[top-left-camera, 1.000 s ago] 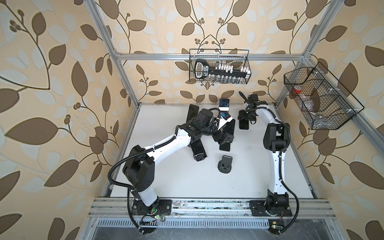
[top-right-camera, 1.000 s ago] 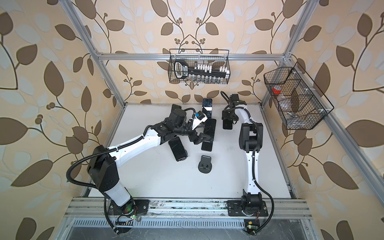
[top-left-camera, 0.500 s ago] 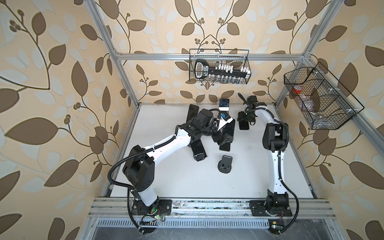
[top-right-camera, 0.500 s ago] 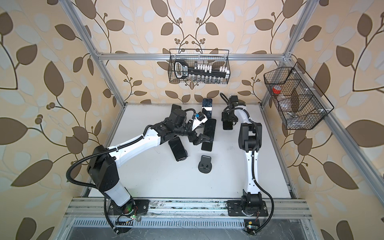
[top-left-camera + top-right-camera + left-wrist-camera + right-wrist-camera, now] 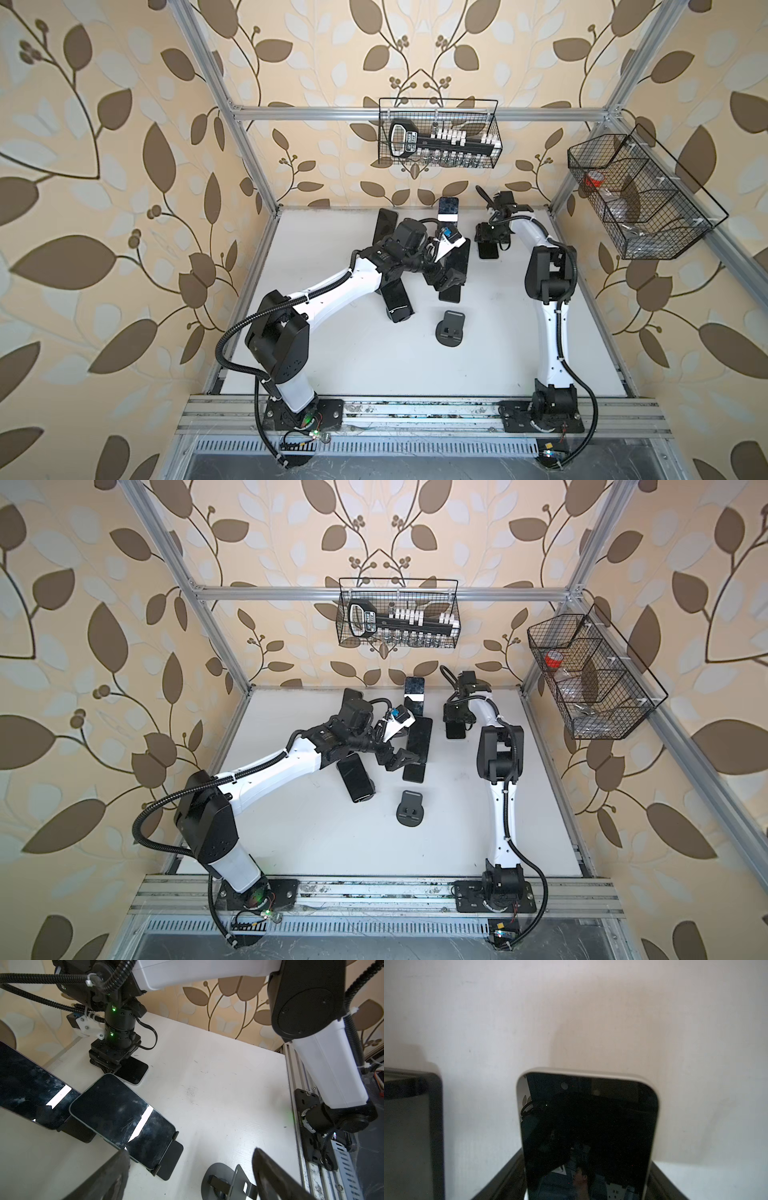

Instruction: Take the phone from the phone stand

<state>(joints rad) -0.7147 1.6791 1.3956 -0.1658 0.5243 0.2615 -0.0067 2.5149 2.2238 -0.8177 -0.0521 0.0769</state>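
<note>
Just behind the empty phone stand (image 5: 450, 329), a propped phone (image 5: 122, 1113) leans back on its black stand (image 5: 170, 1155). Its dark glass is smeared and scratched and catches a bright strip of light. The left gripper (image 5: 397, 760) hovers at that phone's lower end, jaws spread wide, holding nothing. Farther back from the empty phone stand, toward the right arm, the right gripper (image 5: 489, 244) is clamped on a pale-rimmed phone (image 5: 587, 1136). It has a glossy black screen and rounded corners, and sits low over the white table (image 5: 353, 365).
</note>
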